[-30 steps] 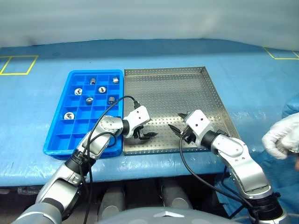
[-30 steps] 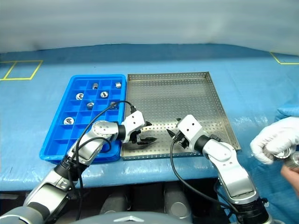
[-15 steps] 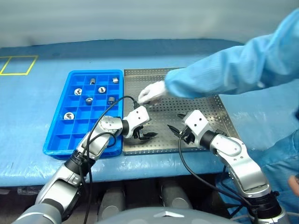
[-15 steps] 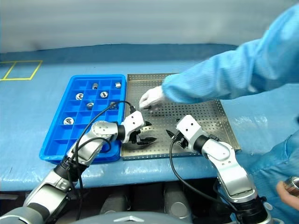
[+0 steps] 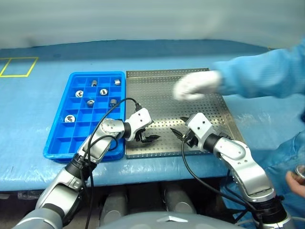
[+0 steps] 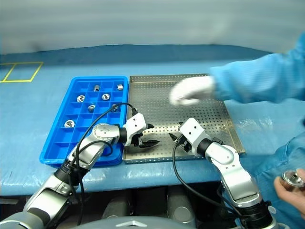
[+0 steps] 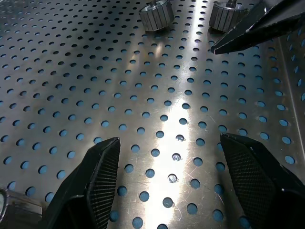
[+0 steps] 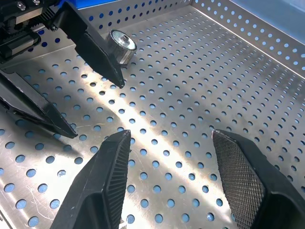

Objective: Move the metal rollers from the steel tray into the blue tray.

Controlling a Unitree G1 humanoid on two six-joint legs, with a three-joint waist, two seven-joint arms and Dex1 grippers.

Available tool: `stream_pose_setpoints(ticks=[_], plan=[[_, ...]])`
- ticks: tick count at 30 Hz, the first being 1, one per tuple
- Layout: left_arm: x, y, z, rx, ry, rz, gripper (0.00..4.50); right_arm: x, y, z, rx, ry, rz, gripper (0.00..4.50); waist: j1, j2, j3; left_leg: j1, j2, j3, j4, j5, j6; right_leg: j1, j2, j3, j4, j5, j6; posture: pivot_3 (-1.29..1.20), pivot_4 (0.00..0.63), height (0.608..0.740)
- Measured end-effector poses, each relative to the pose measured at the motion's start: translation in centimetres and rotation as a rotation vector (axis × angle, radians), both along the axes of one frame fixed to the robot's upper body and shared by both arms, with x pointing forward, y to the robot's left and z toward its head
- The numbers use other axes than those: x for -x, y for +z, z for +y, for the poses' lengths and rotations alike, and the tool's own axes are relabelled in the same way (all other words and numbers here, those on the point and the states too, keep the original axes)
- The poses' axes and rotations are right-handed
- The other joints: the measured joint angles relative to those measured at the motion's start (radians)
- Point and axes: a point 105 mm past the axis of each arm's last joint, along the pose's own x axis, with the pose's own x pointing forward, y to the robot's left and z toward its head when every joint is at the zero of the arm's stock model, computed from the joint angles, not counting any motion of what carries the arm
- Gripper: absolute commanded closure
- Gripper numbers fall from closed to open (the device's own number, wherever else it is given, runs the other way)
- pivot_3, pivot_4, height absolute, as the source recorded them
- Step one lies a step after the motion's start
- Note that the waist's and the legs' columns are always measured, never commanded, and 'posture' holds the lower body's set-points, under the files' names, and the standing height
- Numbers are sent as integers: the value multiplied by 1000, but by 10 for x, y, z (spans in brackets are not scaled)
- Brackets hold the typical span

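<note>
Withdrawn toward the steel tray's (image 5: 217, 102) right edge, a gloved hand (image 5: 196, 85) hovers while both grippers, left gripper (image 5: 148, 137) and right gripper (image 5: 178, 130), hold jaws apart, empty

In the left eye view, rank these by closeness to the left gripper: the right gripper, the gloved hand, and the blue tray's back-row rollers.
1. Right gripper: beside the left gripper, over the steel tray's near part.
2. Gloved hand: above the tray's middle, farther back and right.
3. Back-row rollers: far end of the blue tray, back and left.

The last two are close to call.

No legible text, label, brand, number or sign on anything here.
</note>
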Motion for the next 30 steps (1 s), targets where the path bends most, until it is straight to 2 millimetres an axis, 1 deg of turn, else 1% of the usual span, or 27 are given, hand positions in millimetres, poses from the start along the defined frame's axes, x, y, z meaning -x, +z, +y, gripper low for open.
stream_pose_setpoints(ticks=[5, 11, 15, 18, 20, 22, 26, 30], plan=[[-3, 3, 1, 10, 22, -22, 856, 0, 0, 0, -1, -1, 1, 1632, 1, 0, 0, 0, 0, 0, 0, 0, 0, 0, 0, 0, 0, 0, 0, -84, 150, 740], [-21, 18, 14, 34, 141, -116, 856, 0, 0, 0, -2, -2, 1, 1632, 11, 0, 0, 0, 0, 0, 0, 0, 0, 0, 0, 0, 0, 0, 0, -83, 150, 740], [-29, 30, 20, 28, 177, -179, 856, 0, 0, 0, -2, -1, 2, 1632, 19, 0, 0, 0, 0, 0, 0, 0, 0, 0, 0, 0, 0, 0, 0, -70, 150, 740], [-38, 43, 24, -21, 201, -267, 856, 0, -1, 0, -3, -1, 2, 1632, 26, 0, 0, 0, 0, 0, 1, 0, 0, 1, 0, 0, 0, 0, 0, -70, 150, 740], [-43, 48, 27, -66, 218, -315, 856, 0, -1, 0, -3, -1, 2, 1632, 26, 0, 0, 0, 0, 0, 1, 0, 0, 1, 0, 0, 0, 0, 0, -70, 150, 740], [-44, 46, 24, -129, 200, -349, 856, -1, -2, 0, -6, -2, 4, 1632, 28, 0, 0, 0, 0, 0, 0, 0, 0, 1, 0, 0, -1, 0, 0, -67, 150, 740], [-40, 34, 19, -200, 169, -347, 856, -1, -4, 2, -9, 4, 11, 1632, 27, 0, 0, 0, 0, 0, 0, 0, 0, 1, 0, 0, -1, 0, 0, -70, 150, 740], [-38, 27, 23, -270, 139, -346, 38, -1, -4, 2, -8, 3, 10, 1596, 27, 0, 0, 0, 0, 0, 0, 0, 0, 1, 0, 0, 0, 0, 0, -75, 150, 740]])
